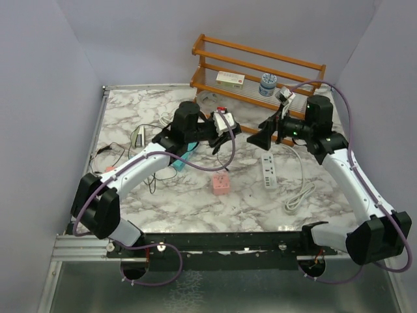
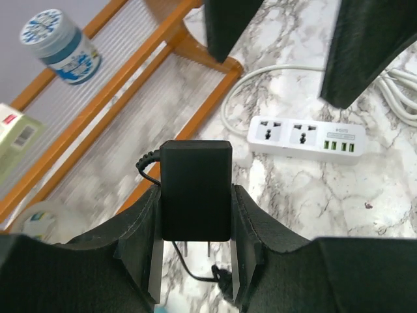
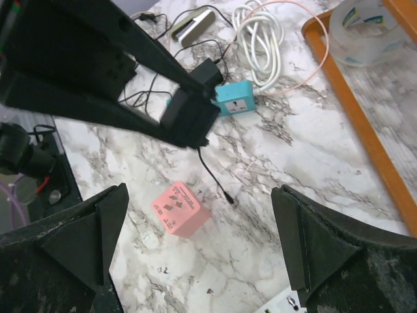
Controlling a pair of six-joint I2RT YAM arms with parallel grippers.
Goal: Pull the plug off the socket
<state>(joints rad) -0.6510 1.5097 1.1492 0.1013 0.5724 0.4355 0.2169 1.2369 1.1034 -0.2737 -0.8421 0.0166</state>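
Left gripper (image 1: 223, 135) pinching black adapter plug (image 2: 195, 189), prongs bare. Right gripper (image 1: 266, 134) spread wide. Pink socket cube (image 3: 180, 208) lies apart, nearer.

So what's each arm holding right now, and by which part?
The left gripper pinches the black plug by its two side faces between its fingers, prongs exposed. The right gripper is open, holding nothing.

One black plug (image 3: 195, 124), clamped in left gripper (image 3: 186, 107); pink socket (image 3: 180, 208), teal socket (image 3: 234, 99), coiled white cable (image 3: 260, 32), on marble table (image 3: 313, 163).
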